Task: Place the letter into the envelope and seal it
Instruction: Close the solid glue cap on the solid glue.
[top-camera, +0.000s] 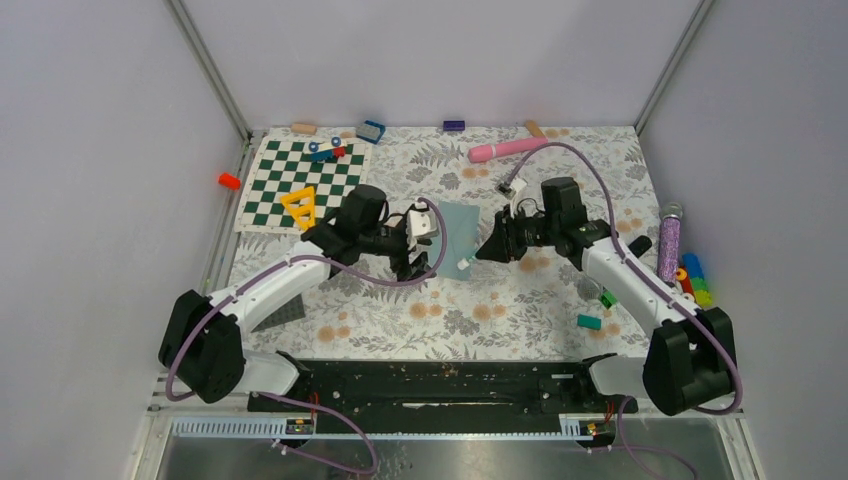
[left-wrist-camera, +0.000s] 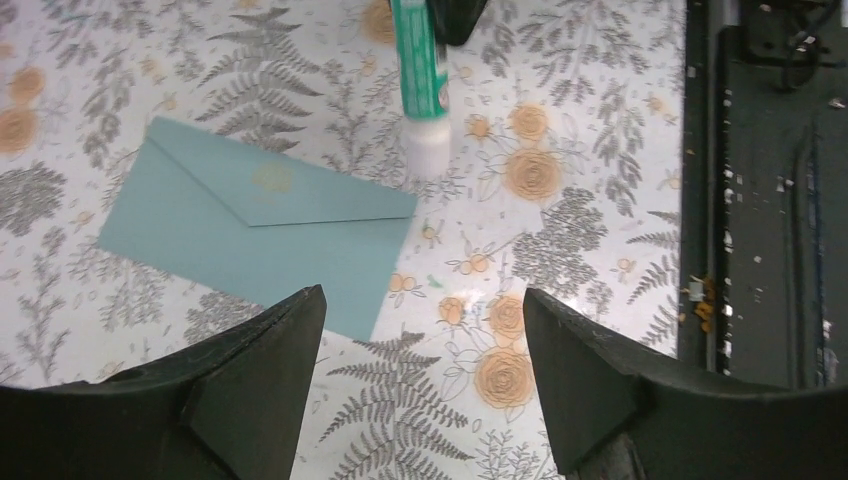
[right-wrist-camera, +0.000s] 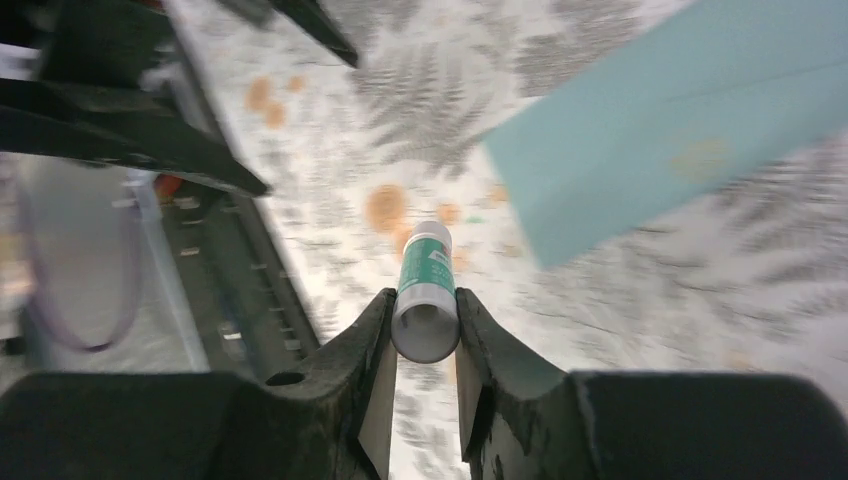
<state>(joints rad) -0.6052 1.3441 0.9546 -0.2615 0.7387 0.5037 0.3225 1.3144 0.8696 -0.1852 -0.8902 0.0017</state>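
Looking from the top: envelope flat on the tabletop, between both hands. Left wrist: left hand spread wide, empty, just left of the flap-down envelope. Right wrist: right hand pinching a glue stick, tip near the envelope.

Envelope is looking like plain matt paper, pretty smooth tbh. Glue stick is coming across as glossy plastic, and the floral table cover is looking smooth, faintly shiny.

Plain pale grey walls; metal corner posts; floral fern-print tablecloth; even light
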